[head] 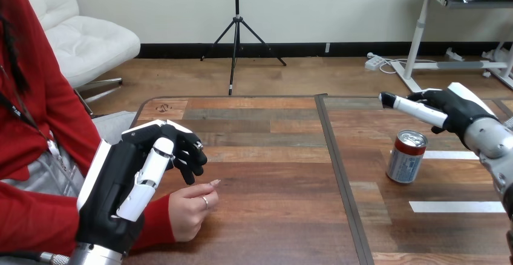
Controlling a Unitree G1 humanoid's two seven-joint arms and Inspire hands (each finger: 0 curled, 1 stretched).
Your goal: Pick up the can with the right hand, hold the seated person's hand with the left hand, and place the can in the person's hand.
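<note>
This looks like a robotics lab's test station, not a home or a shop. The wooden tabletop [272, 216] is two panels joined along a dark seam [342, 180]. Two strips of white tape [454, 206] are stuck flat on the right panel, and a single drink can [406, 157] stands upright beside one of them. The robot's left hand [130, 180] and right hand [450, 111] hang above the wood. A person's hand [190, 207] rests on it at the left.

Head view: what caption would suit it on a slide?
Robot's right hand hovers open above the upright can; its left hand hangs beside the person's hand resting on the table.
</note>
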